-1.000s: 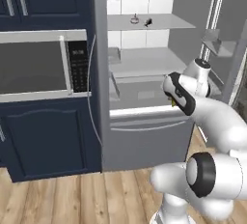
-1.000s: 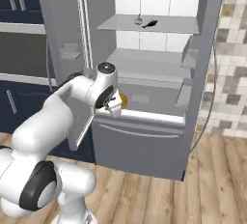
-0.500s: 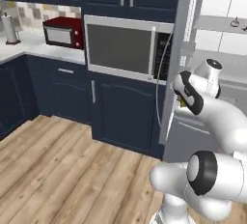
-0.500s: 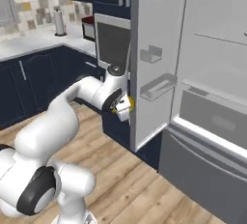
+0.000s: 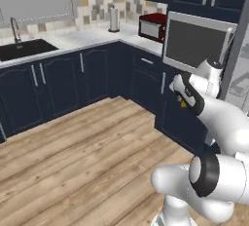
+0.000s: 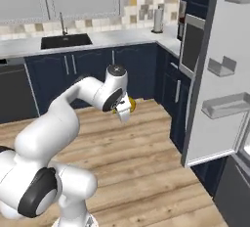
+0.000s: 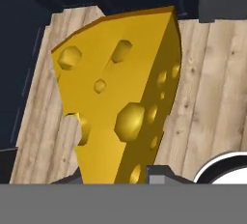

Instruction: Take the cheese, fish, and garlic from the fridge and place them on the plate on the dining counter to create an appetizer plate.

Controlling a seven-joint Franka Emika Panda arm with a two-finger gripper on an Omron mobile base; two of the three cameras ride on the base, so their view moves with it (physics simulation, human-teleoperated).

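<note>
Yellow holed cheese clamped in the claw, wooden floor below it, open fridge door beside the claw

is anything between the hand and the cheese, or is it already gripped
Nothing stands between them: the hand is shut on the cheese, which sits between its fingers above the wood floor. The plate and dining counter are not in view, so the path ahead cannot be judged.
</note>
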